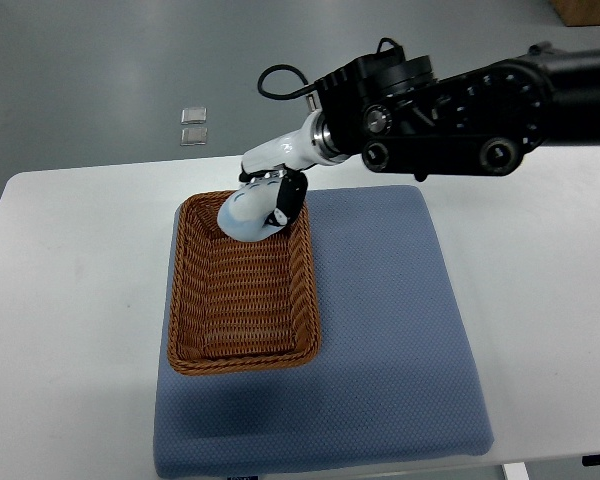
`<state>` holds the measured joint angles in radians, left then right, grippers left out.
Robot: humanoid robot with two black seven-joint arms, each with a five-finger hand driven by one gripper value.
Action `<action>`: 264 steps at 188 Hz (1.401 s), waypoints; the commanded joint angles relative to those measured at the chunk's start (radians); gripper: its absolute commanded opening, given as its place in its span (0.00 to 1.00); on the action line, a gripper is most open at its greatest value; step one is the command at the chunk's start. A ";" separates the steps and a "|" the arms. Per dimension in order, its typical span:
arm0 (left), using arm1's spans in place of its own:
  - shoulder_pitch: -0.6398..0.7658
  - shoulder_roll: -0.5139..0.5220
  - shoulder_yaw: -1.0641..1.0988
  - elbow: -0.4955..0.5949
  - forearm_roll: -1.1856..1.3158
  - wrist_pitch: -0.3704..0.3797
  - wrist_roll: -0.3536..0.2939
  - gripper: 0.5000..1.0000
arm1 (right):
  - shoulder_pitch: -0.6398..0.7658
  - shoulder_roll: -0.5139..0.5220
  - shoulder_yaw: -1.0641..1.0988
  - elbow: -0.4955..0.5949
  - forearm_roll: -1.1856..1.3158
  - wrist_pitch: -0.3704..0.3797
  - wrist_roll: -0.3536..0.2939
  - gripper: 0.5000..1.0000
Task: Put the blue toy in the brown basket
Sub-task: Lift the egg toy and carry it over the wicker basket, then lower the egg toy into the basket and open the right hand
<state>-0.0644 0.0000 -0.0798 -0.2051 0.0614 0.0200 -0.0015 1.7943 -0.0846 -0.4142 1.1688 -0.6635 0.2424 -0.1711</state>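
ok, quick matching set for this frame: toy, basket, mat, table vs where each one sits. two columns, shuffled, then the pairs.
Column 1:
1. blue toy
2. brown basket
3. blue mat
4. white table

Column 2:
A. directly under the basket, covering the table's middle
B. held by the right hand above the basket's far end
C. on the left part of the mat
D. beneath everything, bare on both sides

Pairs: 1-B, 2-C, 3-A, 4-D

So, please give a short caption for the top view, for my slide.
Right hand holds the blue toy over the far end of the brown basket on a blue mat.
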 commanded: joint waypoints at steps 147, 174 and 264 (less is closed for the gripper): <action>0.000 0.000 0.000 0.001 0.000 0.000 0.000 1.00 | -0.323 0.085 0.041 -0.163 0.007 -0.210 0.036 0.17; 0.000 0.000 0.000 0.000 0.000 0.000 0.000 1.00 | -0.365 0.085 0.055 -0.163 0.005 -0.222 0.045 0.20; 0.000 0.000 0.000 -0.007 0.000 0.000 0.000 1.00 | -0.428 0.085 0.064 -0.164 0.004 -0.259 0.073 0.51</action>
<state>-0.0644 0.0000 -0.0797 -0.2108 0.0614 0.0197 -0.0015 1.3738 -0.0001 -0.3495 1.0061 -0.6576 -0.0162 -0.1006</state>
